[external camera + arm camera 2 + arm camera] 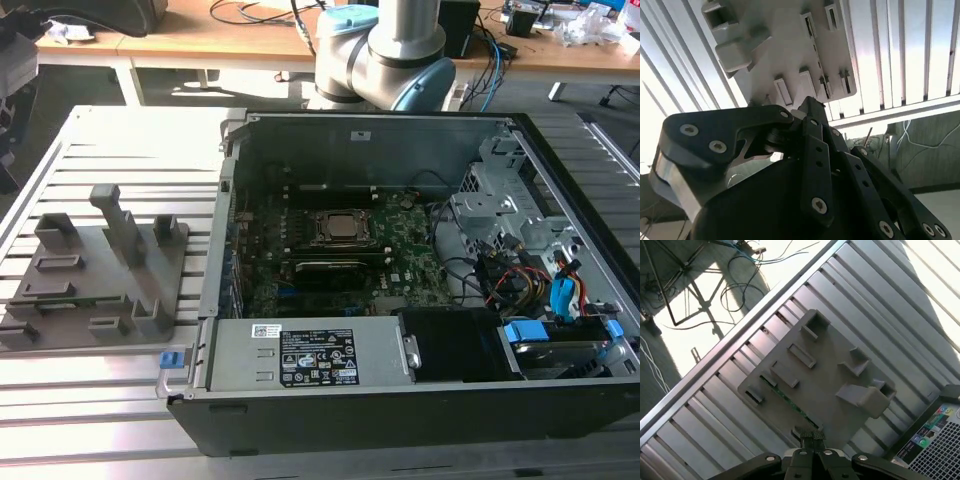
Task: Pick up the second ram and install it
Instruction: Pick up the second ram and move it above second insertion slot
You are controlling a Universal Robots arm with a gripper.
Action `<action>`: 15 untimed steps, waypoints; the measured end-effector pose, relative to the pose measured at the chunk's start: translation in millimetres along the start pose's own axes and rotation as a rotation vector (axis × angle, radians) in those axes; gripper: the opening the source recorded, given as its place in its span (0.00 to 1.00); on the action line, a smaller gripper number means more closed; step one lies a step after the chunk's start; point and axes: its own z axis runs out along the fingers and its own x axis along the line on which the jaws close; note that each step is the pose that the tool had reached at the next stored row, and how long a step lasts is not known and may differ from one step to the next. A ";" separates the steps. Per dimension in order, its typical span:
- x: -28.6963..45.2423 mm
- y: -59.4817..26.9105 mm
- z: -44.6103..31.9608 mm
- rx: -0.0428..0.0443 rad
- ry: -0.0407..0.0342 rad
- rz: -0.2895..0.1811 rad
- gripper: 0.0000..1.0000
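A black robot hand hangs above a flat grey plastic holder plate with raised blocks and slots, which lies on a slatted aluminium desk. In the first wrist view the two fingertips look pressed together with nothing between them, so the hand grips nothing. The second ram, a slim green circuit-board stick, stands on its long edge in one slot of the plate. It shows as a thin green line just ahead of the fingertips and apart from them. The slot probably keeps the stick upright so that its top edge can be pinched from above.

At the exterior view's right, beside the plate, an open black computer case lies on its side. This turns its large green motherboard upward, likely for reach from overhead. A silver power supply box along the near wall carries a white and black label. I cannot make out its print.
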 end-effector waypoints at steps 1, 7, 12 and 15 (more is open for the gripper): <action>0.0 0.0 0.0 -0.0005 0.0008 -0.021 0.11; 0.0 0.0 0.0 -0.0045 0.0075 -0.196 0.11; 0.0 0.0 0.0 -0.0070 0.0116 -0.302 0.11; 0.0 0.0 0.0 -0.0079 0.0132 -0.344 0.11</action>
